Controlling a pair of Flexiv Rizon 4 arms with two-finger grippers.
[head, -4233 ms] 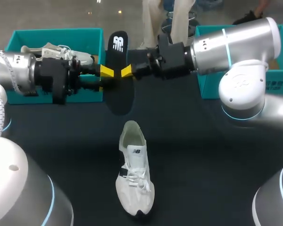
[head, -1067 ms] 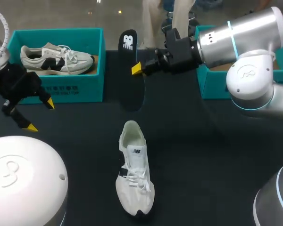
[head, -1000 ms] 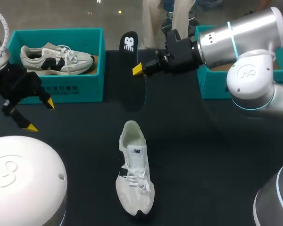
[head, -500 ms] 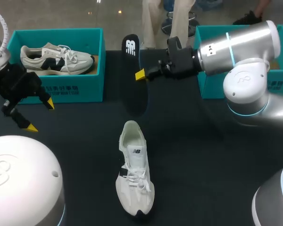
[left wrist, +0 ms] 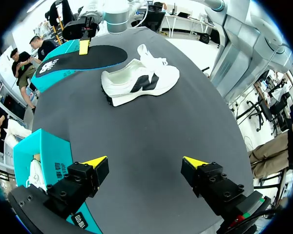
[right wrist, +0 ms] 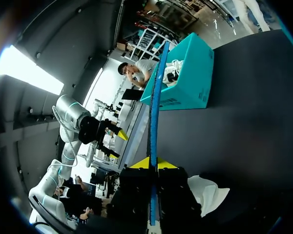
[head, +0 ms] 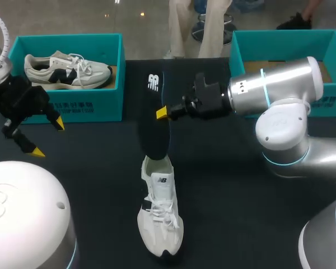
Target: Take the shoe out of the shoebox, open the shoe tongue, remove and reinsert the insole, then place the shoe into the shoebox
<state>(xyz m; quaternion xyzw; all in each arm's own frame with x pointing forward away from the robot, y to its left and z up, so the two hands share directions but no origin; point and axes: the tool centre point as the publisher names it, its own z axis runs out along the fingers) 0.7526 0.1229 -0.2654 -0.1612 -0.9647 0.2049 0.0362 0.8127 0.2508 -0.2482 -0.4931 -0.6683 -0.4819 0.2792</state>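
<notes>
A white shoe (head: 159, 210) lies on the black table, heel opening toward the back. My right gripper (head: 162, 112) is shut on the edge of a black insole (head: 153, 120), which hangs tilted with its lower end over the shoe's heel opening. From the right wrist the insole (right wrist: 155, 107) appears edge-on between the fingers, with the shoe (right wrist: 210, 192) below. My left gripper (head: 47, 138) hangs open and empty in front of the left shoebox (head: 73, 106). In the left wrist view the gripper (left wrist: 145, 162) is well apart from the shoe (left wrist: 141, 80) and insole (left wrist: 83, 54).
The left teal shoebox holds a second shoe (head: 67, 70), white with black. Another teal shoebox (head: 280, 42) stands at the back right, behind my right arm. Bare black table lies to either side of the white shoe.
My right arm has drawn back and lowered the insole from the table's far edge to the shoe's heel opening. The left arm and the shoe have stayed still.
</notes>
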